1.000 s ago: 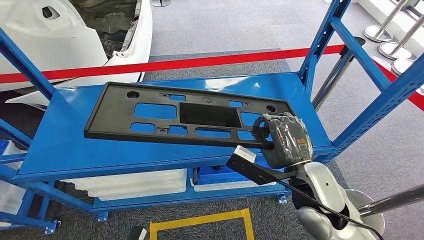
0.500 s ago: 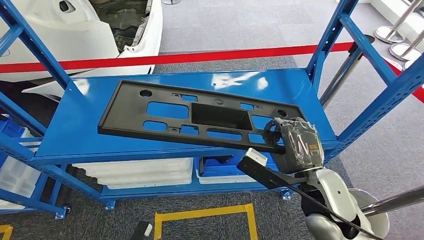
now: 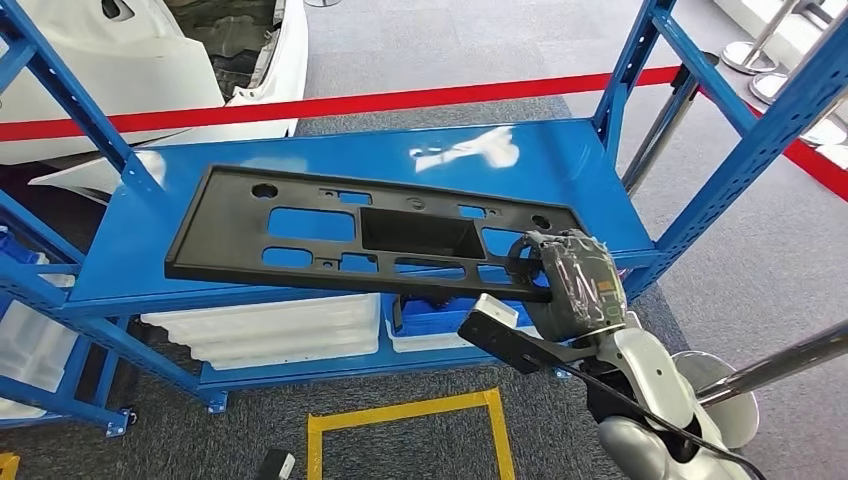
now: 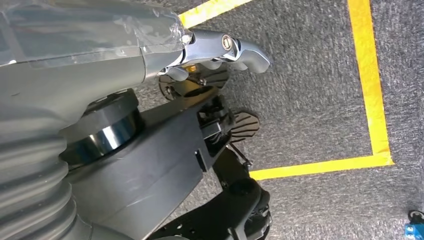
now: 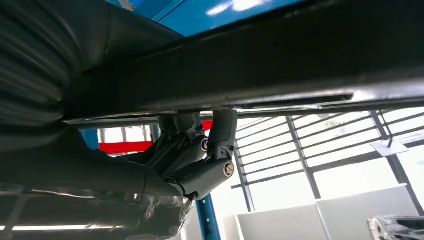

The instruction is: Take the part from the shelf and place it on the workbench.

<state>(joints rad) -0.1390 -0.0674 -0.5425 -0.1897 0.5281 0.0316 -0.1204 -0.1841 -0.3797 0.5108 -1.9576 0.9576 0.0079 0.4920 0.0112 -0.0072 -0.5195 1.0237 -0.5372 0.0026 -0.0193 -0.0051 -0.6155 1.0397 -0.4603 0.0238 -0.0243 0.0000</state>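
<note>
My right hand (image 3: 572, 283) is clamped on the near right end of the black part (image 3: 350, 235), fingers (image 5: 220, 135) hooked up over its edge from below (the right wrist view shows them curled against the dark underside). From that grip the part runs away to my left as a long flat panel with cut-outs. It overhangs the front lip of the blue shelf (image 3: 560, 165), and my end seems lifted; whether the far end rests on the deck I cannot tell. Compared with a second ago, the hand sits at the same spot on the part, and the part has come further out over the shelf's front edge; the whole view has swung a little, which I read as my own body shifting. So I judge the pickup is secured and the carry is barely begun, with no workbench in view yet. My left hand (image 4: 220, 50) hangs low over grey carpet and yellow floor tape (image 4: 370, 85), fingers loosely curled with nothing visibly in them. A red barrier tape (image 3: 400, 100) and a white car body (image 3: 150, 50) lie beyond the shelf.
</note>
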